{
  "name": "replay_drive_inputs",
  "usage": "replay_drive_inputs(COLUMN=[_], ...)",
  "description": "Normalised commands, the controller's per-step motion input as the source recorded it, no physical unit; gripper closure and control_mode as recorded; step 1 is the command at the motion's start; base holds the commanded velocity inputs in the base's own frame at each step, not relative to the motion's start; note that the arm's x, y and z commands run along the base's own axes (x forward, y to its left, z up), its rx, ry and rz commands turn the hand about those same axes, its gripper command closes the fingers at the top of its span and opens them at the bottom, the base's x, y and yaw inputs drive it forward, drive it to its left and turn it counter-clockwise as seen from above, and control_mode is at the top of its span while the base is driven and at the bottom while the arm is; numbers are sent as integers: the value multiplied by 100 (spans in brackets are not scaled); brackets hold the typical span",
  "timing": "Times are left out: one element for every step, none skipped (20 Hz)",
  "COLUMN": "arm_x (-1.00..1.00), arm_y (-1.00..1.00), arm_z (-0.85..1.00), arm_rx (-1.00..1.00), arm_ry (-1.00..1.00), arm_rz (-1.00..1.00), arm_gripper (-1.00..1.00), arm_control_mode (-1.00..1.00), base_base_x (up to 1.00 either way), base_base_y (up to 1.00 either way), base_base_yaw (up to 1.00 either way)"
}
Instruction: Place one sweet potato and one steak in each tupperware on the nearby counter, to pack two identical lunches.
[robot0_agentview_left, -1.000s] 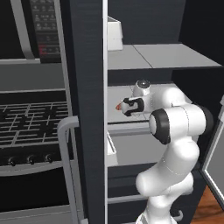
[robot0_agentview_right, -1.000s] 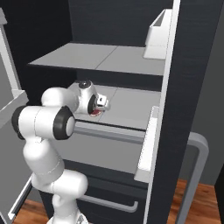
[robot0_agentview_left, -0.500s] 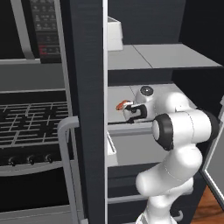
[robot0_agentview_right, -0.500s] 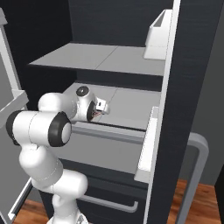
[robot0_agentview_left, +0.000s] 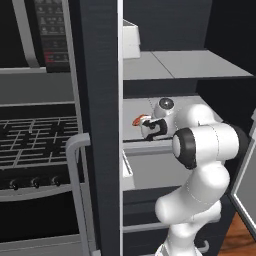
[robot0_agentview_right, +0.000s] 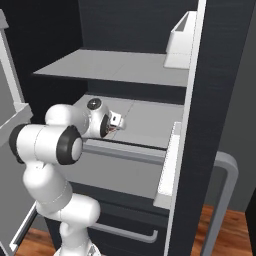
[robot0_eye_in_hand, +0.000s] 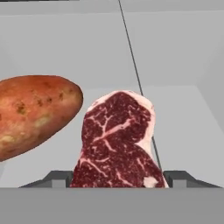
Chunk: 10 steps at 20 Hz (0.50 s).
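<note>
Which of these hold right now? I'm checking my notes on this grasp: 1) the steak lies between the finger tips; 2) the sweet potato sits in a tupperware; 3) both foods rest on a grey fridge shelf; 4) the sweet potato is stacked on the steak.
1) True: in the hand view the steak lies between the tips of the gripper.
2) False: the sweet potato lies on the bare grey fridge shelf.
3) True.
4) False: it lies beside the steak.
</note>
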Motion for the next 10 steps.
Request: replay_drive_inputs(arm_x=[0, 0, -6, -10, -14, -19, -21, -19, 0, 0], arm_y=[4, 4, 2, 0, 0, 0, 0, 0, 0, 0], arm_z=[-100, -100, -100, -99, -100, -100, -100, -97, -63, -34], arm_rx=[0, 0, 0, 0, 0, 0, 0, 0, 0, 0], arm_ry=[0, 0, 0, 0, 0, 0, 0, 0, -3, -7], arm_rz=[0, 0, 0, 0, 0, 0, 0, 0, 0, 0], arm_gripper=[100, 100, 100, 100, 100, 100, 100, 100, 100, 100], arm_control_mode=[-100, -100, -100, -100, -100, -100, -100, -100, -100, -100], base_base_x=[0, 0, 0, 0, 0, 0, 0, 0, 0, 0], base_base_y=[0, 0, 0, 0, 0, 0, 0, 0, 0, 0], base_base_yaw=[0, 0, 0, 0, 0, 0, 0, 0, 0, 0])
